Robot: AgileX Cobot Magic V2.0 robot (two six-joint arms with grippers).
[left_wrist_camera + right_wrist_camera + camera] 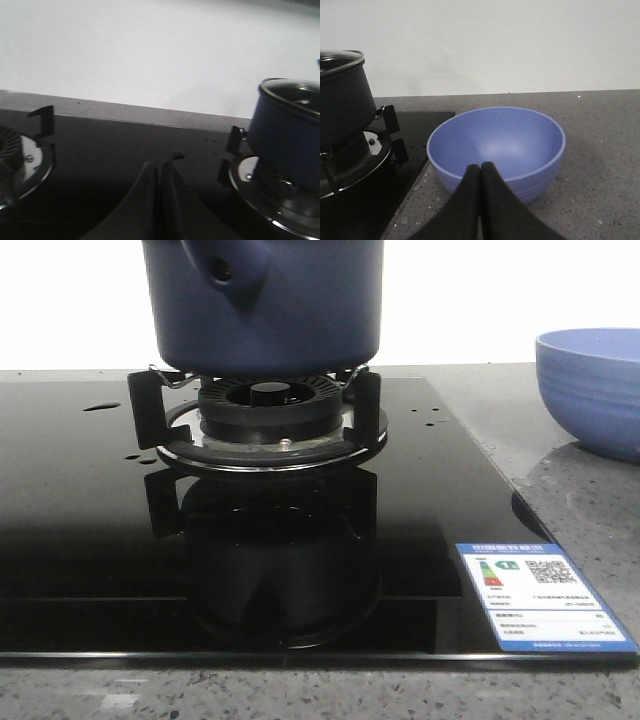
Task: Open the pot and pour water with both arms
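Left gripper (pixel 160 172) closed, empty | right gripper (pixel 480 172) closed, empty | pot (pixel 262 305) on burner (pixel 265 410)

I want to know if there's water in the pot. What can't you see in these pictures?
- Pot: front view's top edge cuts off its rim and lid.
- Inside the pot: hidden by its walls in both wrist views; its glass lid shows only glare.
- Stove sticker: print too small to read.
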